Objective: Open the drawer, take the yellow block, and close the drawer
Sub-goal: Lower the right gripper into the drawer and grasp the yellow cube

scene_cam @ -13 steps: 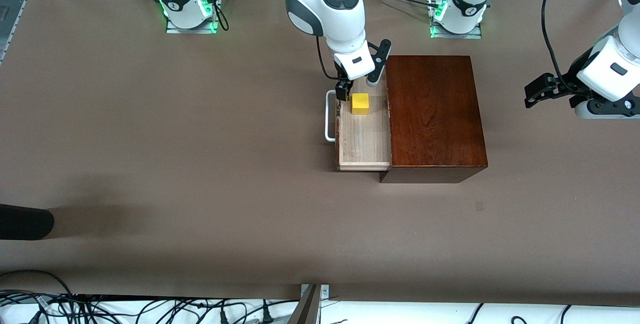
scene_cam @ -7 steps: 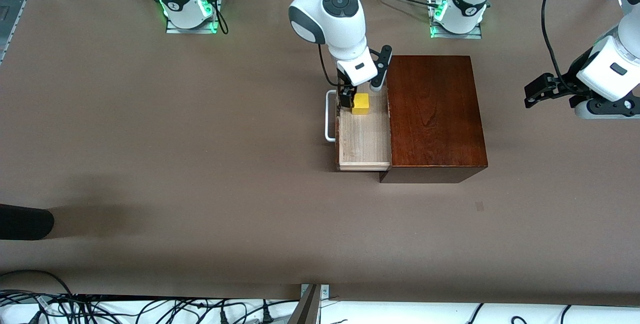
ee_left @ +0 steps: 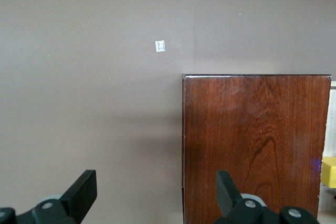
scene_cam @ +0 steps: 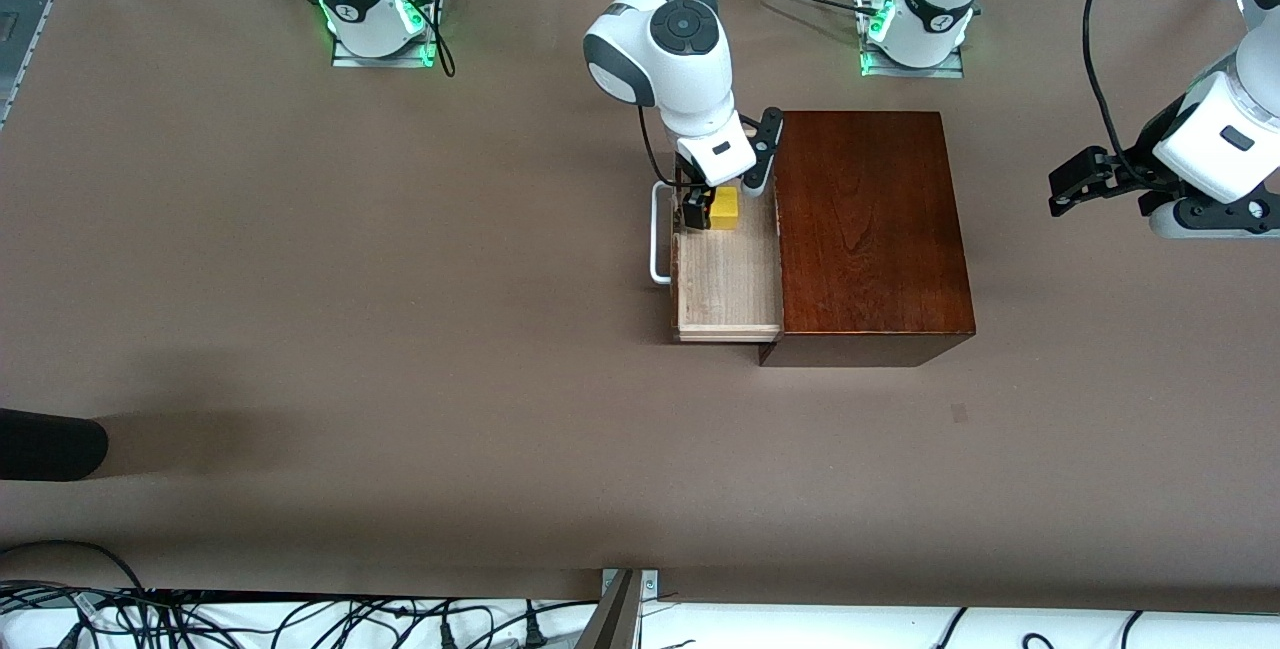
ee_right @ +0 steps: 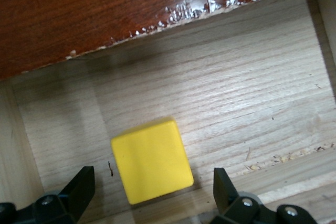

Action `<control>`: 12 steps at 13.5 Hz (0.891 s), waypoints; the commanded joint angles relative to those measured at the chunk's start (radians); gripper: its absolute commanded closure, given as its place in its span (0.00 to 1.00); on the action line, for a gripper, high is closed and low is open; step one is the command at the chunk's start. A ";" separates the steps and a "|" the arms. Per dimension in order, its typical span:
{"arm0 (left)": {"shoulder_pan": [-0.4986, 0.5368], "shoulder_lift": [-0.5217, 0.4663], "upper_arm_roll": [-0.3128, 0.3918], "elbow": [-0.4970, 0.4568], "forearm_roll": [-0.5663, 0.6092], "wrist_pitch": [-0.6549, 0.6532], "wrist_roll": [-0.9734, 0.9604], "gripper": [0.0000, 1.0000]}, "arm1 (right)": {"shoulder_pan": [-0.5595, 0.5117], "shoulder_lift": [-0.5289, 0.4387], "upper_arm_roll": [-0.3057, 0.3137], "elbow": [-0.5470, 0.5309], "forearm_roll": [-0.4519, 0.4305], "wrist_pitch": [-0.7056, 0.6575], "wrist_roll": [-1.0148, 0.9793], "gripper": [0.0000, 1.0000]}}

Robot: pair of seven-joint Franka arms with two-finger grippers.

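The drawer [scene_cam: 730, 279] stands pulled out of the mahogany box [scene_cam: 870, 229], its white handle [scene_cam: 657, 234] toward the right arm's end of the table. The yellow block [scene_cam: 724, 209] lies in the drawer's corner farthest from the front camera. My right gripper [scene_cam: 712, 204] is open and low in the drawer. In the right wrist view its fingers [ee_right: 79, 188] stand on either side of the block [ee_right: 152, 161] on the drawer's pale floor [ee_right: 236, 103], not touching it. My left gripper [scene_cam: 1075, 184] waits open over the table at the left arm's end; its view shows the box [ee_left: 252, 145] and the block's edge [ee_left: 329, 171].
A dark rounded object [scene_cam: 50, 444] juts in over the table's edge at the right arm's end, near the front camera. A small mark [scene_cam: 960, 414] lies on the table nearer the camera than the box. Cables run along the front edge.
My right gripper has come down into the drawer, and its open fingers now straddle the yellow block. The left arm, the drawer and the block have not moved.
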 commanded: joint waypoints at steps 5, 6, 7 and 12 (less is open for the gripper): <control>0.008 0.018 0.000 0.034 -0.019 -0.015 0.024 0.00 | 0.015 0.051 -0.001 0.029 -0.031 0.046 -0.004 0.02; 0.008 0.018 0.000 0.034 -0.019 -0.015 0.024 0.00 | 0.015 0.051 -0.001 0.029 -0.032 0.046 -0.006 0.06; 0.008 0.018 0.000 0.034 -0.019 -0.015 0.024 0.00 | 0.015 0.051 -0.001 0.029 -0.032 0.046 -0.004 0.20; 0.009 0.018 0.000 0.032 -0.019 -0.015 0.024 0.00 | 0.015 0.055 -0.002 0.029 -0.032 0.046 0.000 0.89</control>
